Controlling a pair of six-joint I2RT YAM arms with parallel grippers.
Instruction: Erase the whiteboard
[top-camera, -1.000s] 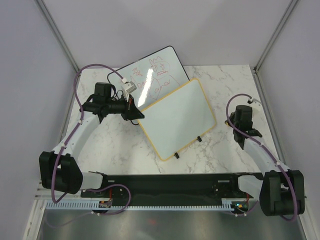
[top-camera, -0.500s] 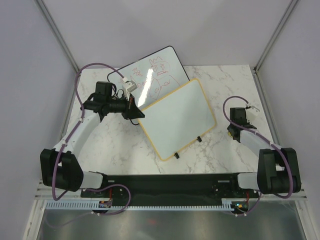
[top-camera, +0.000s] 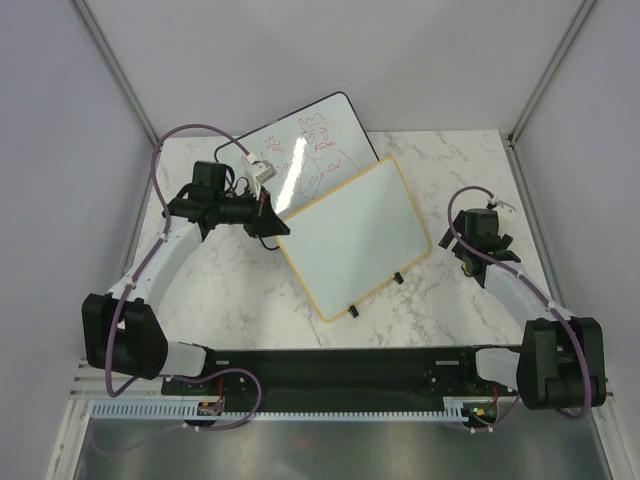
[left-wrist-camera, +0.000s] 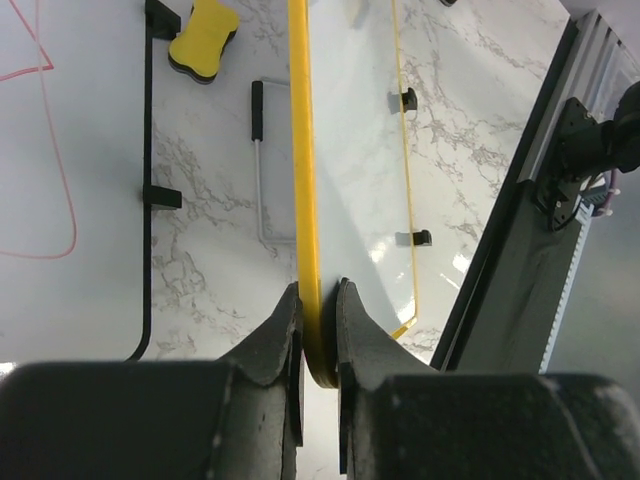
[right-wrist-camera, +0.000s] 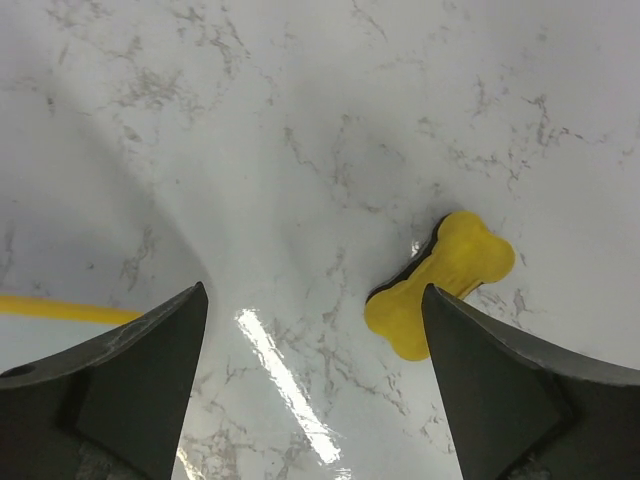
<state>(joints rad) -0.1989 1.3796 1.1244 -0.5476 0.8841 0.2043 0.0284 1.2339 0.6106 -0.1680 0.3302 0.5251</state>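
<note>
My right gripper (right-wrist-camera: 312, 296) has just spread wide above the yellow eraser (right-wrist-camera: 440, 285), letting go of it; my left gripper (left-wrist-camera: 318, 300) pinches the whiteboard (left-wrist-camera: 299, 150) edge steady.

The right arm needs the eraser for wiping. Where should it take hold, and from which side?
Grip the eraser across its narrow waist, straight down from above. It lies flat on the table, yellow back up, and its bone shape pinches in mid-length, so the fingers should seat there. The open right gripper likely needs shifting and turning: the eraser lies off-centre and slanted.
</note>
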